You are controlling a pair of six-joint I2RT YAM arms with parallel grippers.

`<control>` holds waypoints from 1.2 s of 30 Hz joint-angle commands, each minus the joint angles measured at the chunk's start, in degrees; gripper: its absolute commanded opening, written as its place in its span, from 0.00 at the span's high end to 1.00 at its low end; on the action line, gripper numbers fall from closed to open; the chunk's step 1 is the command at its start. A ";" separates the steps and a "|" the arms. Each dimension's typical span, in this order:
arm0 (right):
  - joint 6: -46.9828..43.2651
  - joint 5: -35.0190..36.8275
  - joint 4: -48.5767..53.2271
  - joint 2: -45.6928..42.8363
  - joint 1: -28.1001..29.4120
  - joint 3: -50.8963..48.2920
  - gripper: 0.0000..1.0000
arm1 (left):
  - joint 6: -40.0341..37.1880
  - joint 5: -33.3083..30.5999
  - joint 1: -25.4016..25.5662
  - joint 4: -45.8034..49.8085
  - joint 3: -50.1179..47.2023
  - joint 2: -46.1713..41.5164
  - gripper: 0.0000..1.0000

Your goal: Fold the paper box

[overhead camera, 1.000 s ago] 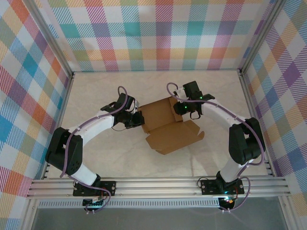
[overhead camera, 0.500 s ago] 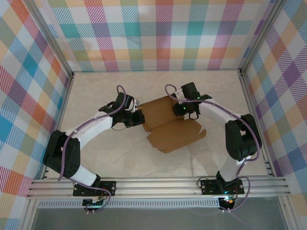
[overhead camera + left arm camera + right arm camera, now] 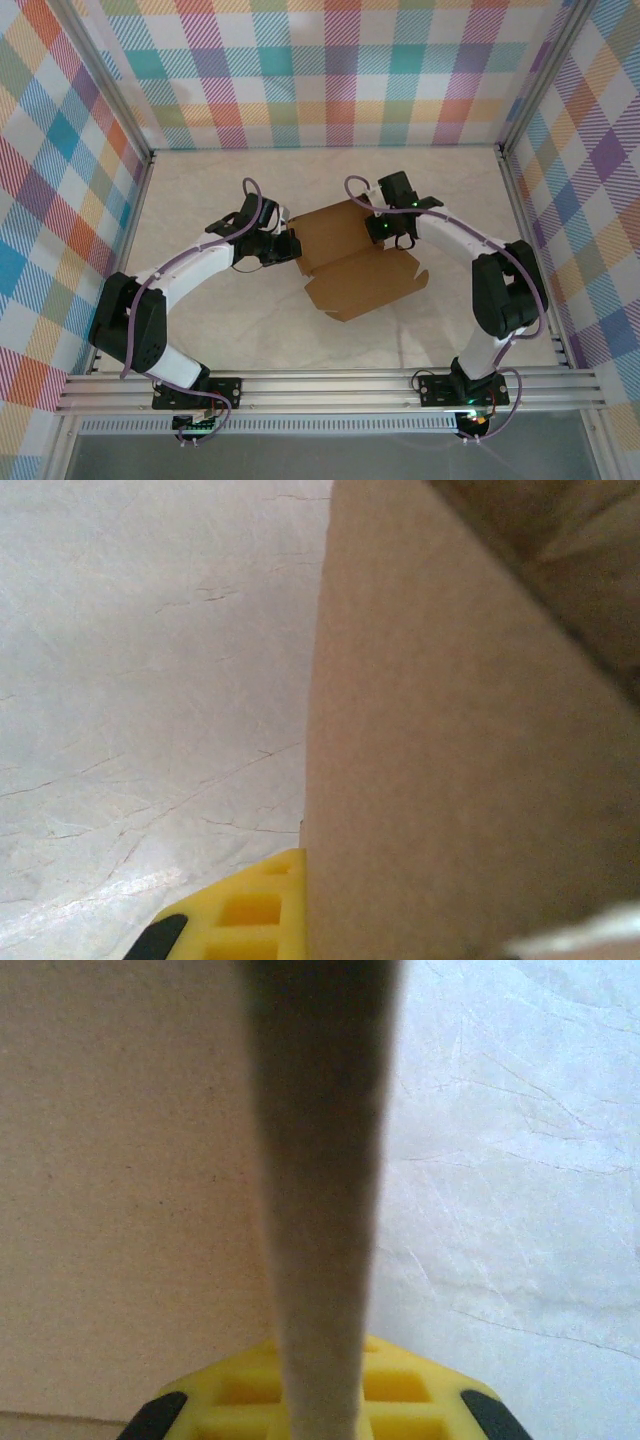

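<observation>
Reaching in from the left: the left arm [image 3: 190,270], white with black joints, is bent across the pale marbled table [image 3: 200,190] toward the middle.
Left gripper [image 3: 290,247]: it is set against the left edge of the cardboard, and its jaws are pressed together on that edge.
Left wrist view: one yellow latticed finger pad [image 3: 250,910] is seen at the bottom, touching a brown panel [image 3: 450,780] that rises beside it; the second finger is hidden behind the card.
Paper box [image 3: 345,265]: a plain brown die-cut cardboard sheet with flaps and tabs, lying near the middle of the table between the two grippers. Its far panel is held at both sides; its near panel is spread flat toward the arm bases, with small tabs at its right end. A crease runs slantwise between the two panels.
Right gripper [image 3: 378,232]: it is placed at the right edge of the far panel, closed on a flap there.
Right wrist view: a raised flap [image 3: 320,1210] is seen edge-on, standing between two yellow latticed finger pads, with flat cardboard to its left and bare table to its right.
Right arm [image 3: 470,240]: it is curved in from the right side.
</observation>
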State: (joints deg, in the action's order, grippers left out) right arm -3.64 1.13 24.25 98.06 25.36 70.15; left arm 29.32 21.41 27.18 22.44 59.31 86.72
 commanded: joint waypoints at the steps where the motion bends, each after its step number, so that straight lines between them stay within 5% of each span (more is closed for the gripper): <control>1: 1.40 1.98 1.38 -0.94 1.96 0.58 0.99 | 0.74 2.84 0.13 -3.71 0.20 -1.02 1.00; 10: 4.28 10.77 3.00 0.60 3.12 2.23 1.00 | 0.89 2.87 0.13 -4.06 0.28 -0.46 1.00; 14: 5.76 11.12 2.51 -0.16 3.15 2.10 0.72 | 0.91 3.02 0.15 -4.12 0.28 -0.25 1.00; 22: 8.00 4.25 2.90 -4.12 3.11 3.32 0.61 | -0.36 2.90 0.70 -3.11 1.15 -0.07 1.00; 36: 10.09 3.57 2.32 -12.02 2.06 2.18 0.12 | 0.31 2.49 0.86 -3.10 1.16 0.94 1.00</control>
State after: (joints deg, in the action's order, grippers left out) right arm 5.08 5.61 26.61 88.55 27.94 71.37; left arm 29.30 22.09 27.57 20.62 59.29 87.26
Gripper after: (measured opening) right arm 0.871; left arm 0.066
